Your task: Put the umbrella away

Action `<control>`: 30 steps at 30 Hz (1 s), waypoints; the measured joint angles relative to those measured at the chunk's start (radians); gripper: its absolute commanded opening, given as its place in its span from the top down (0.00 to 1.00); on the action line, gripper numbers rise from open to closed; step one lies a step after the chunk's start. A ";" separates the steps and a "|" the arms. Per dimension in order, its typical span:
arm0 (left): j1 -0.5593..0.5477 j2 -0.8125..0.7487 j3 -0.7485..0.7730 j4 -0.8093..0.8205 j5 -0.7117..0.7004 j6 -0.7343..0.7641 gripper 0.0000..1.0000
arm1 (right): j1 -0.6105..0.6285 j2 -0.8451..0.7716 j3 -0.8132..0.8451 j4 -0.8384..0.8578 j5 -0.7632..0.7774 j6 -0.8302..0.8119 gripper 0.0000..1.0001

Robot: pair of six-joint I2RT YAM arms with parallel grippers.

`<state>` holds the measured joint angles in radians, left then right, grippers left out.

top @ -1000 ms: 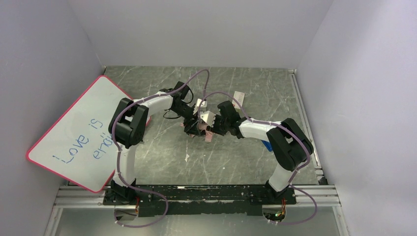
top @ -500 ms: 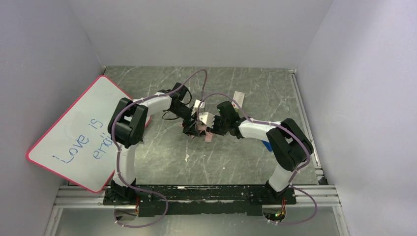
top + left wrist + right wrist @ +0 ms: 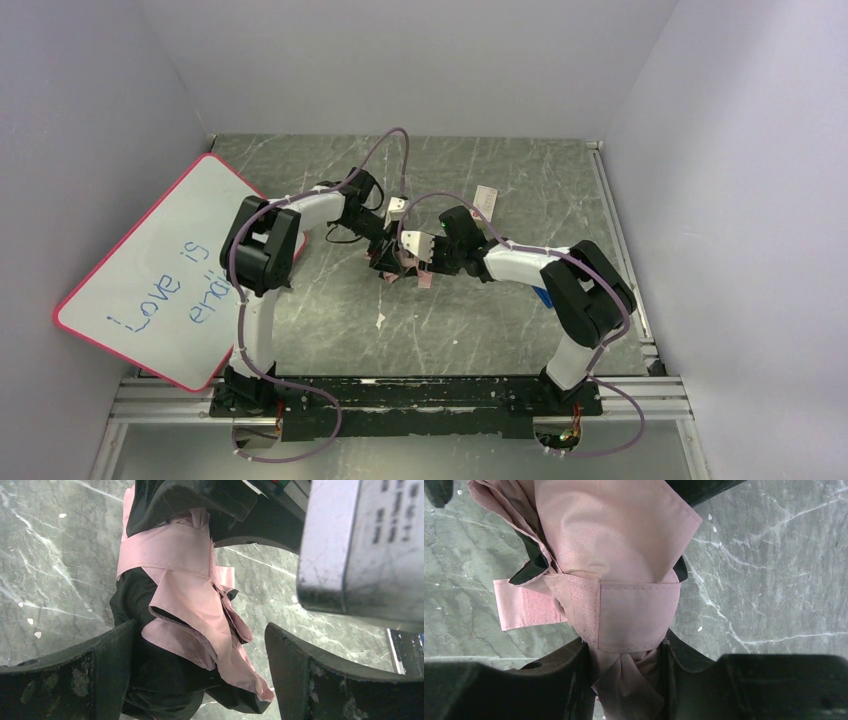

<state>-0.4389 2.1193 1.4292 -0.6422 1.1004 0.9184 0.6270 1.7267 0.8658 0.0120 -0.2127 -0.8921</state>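
The umbrella [image 3: 408, 270] is folded into a black and pale pink bundle, held just above the table's middle between both arms. In the right wrist view its pink strap [image 3: 636, 615] wraps the bundle, with a loose end [image 3: 524, 611] sticking out left. My right gripper [image 3: 626, 680] is shut on the bunched pink fabric below the strap. My left gripper [image 3: 200, 675] stands open around the umbrella's other end [image 3: 185, 625]. Black fabric touches one of its fingers [image 3: 75, 680], and a gap separates the fabric from the other.
A pink-framed whiteboard [image 3: 150, 270] with blue writing leans at the left wall. A small white tag [image 3: 486, 196] lies at the back of the marble table [image 3: 500, 330]. Something blue [image 3: 543, 296] shows under the right arm's elbow. Walls close in on three sides.
Both wrists have barely moved with the umbrella between them. The right gripper's hold and the left gripper's opening look the same.
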 measured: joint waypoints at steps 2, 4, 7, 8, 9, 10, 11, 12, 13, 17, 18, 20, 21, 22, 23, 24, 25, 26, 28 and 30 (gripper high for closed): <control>0.001 0.000 -0.002 0.009 0.000 -0.019 0.03 | 0.000 0.001 0.002 -0.001 0.000 -0.001 0.90; 0.001 0.000 -0.006 0.027 -0.002 -0.044 0.03 | 0.001 0.002 0.003 -0.002 0.000 -0.002 0.90; 0.000 0.000 -0.010 0.048 -0.005 -0.080 0.03 | 0.001 0.002 0.004 -0.002 0.000 -0.002 0.90; 0.000 0.000 -0.010 0.054 -0.006 -0.098 0.03 | 0.001 0.002 0.004 -0.002 0.000 -0.002 0.90; 0.000 0.000 -0.010 0.059 -0.007 -0.111 0.03 | 0.001 0.002 0.004 -0.002 0.000 -0.002 0.90; 0.000 0.002 -0.009 0.066 -0.008 -0.131 0.03 | 0.001 0.002 0.004 -0.002 0.000 -0.002 0.90; 0.000 0.006 -0.005 0.071 -0.009 -0.149 0.03 | 0.001 0.002 0.004 -0.002 0.000 -0.002 0.90; 0.000 0.013 0.002 0.072 -0.009 -0.162 0.03 | 0.001 0.002 0.004 -0.002 0.000 -0.002 0.90; 0.000 0.021 0.011 0.071 -0.008 -0.174 0.03 | 0.001 0.002 0.004 -0.002 0.000 -0.002 0.90; 0.001 0.034 0.023 0.066 -0.003 -0.191 0.03 | 0.001 0.002 0.004 -0.002 -0.001 -0.002 0.91; 0.001 0.034 0.023 0.066 -0.004 -0.194 0.03 | 0.001 0.002 0.004 -0.002 -0.001 -0.002 0.91; 0.001 0.034 0.023 0.066 -0.004 -0.196 0.03 | 0.001 0.002 0.004 -0.002 -0.001 -0.002 0.91; 0.001 0.034 0.023 0.066 -0.004 -0.197 0.04 | 0.001 0.002 0.004 -0.002 -0.001 -0.002 0.91; 0.001 0.034 0.023 0.066 -0.005 -0.197 0.06 | 0.001 0.002 0.004 -0.002 -0.001 -0.002 0.91; 0.000 0.034 0.023 0.066 -0.006 -0.197 0.09 | 0.001 0.002 0.004 -0.002 -0.001 -0.002 0.91; -0.001 0.034 0.023 0.065 -0.009 -0.197 0.10 | 0.001 0.002 0.004 -0.002 -0.002 -0.001 0.91; -0.002 0.033 0.023 0.064 -0.011 -0.196 0.11 | 0.001 0.002 0.004 -0.002 -0.003 0.000 0.91; -0.003 0.033 0.023 0.063 -0.013 -0.193 0.11 | 0.001 0.002 0.004 -0.002 -0.005 0.001 0.91; -0.004 0.033 0.023 0.057 -0.017 -0.188 0.11 | 0.001 0.002 0.003 -0.002 -0.005 0.001 0.91; -0.005 0.033 0.021 0.053 -0.019 -0.182 0.08 | 0.000 0.001 0.002 -0.002 -0.007 0.000 0.91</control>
<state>-0.4438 2.1525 1.4506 -0.5888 1.0813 0.7368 0.6273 1.7279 0.8680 0.0105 -0.2199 -0.8917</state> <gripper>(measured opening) 0.890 0.409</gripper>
